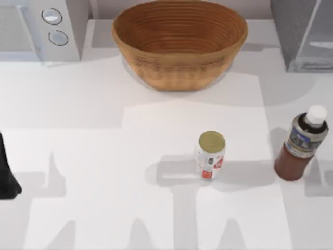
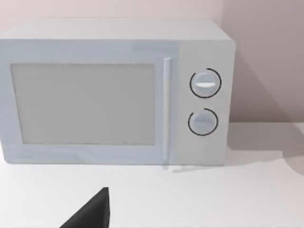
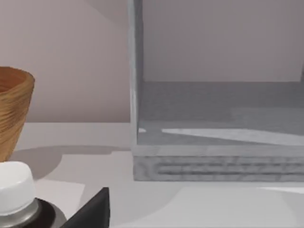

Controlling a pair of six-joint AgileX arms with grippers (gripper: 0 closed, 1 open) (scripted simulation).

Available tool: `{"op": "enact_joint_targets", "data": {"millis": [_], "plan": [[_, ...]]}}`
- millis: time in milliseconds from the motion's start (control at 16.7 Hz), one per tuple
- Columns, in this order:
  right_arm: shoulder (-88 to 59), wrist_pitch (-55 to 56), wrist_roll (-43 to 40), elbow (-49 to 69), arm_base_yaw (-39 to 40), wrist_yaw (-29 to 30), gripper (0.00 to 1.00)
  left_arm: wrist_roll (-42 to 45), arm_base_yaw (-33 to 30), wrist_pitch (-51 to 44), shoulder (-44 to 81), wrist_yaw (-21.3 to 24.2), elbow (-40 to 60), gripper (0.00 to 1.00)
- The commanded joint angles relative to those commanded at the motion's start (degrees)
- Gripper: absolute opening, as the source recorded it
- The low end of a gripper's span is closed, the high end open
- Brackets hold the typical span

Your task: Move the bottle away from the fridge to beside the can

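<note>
The brown bottle (image 1: pixel 301 147) with a white cap stands upright at the right side of the table, in front of the dark grey fridge (image 1: pixel 302 34) at the back right. Its cap (image 3: pixel 13 187) shows close by in the right wrist view, with the fridge (image 3: pixel 218 161) beyond it. The small white can (image 1: pixel 210 154) with red markings and a gold top stands near the table's middle, well left of the bottle. A dark part of my right gripper (image 3: pixel 92 213) sits beside the bottle's cap. My left arm (image 1: pixel 6 174) is parked at the table's left edge.
A large woven basket (image 1: pixel 179 44) stands at the back centre, and its rim (image 3: pixel 12 111) shows in the right wrist view. A white microwave (image 1: pixel 44 28) with two dials sits at the back left, facing the left wrist camera (image 2: pixel 114 92). Open table lies between can and bottle.
</note>
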State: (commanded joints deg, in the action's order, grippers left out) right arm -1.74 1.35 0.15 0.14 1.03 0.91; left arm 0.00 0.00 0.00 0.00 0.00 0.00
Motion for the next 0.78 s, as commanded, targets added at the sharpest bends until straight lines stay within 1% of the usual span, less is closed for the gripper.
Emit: {"op": "enact_joint_targets", "data": {"millis": [120,480,660,780], "plan": [[1.7,-1.4,-0.2,-0.1,-1.0,-0.9,1.00,0.0,0.0,0.0,0.0,0.0,0.0,1.00],[2.2,-2.0,-0.1,0.6,-0.9,-0.8,1.00,0.0,0.0,0.0,0.0,0.0,0.0,1.00],[6.4,-7.5,-0.3,4.2,-1.1,-0.6,1.00,0.0,0.0,0.0,0.0,0.0,0.0,1.00],[10.6,-14.2,-0.3,7.7,-1.2,-0.6,1.00,0.0,0.0,0.0,0.0,0.0,0.0,1.00]]}}
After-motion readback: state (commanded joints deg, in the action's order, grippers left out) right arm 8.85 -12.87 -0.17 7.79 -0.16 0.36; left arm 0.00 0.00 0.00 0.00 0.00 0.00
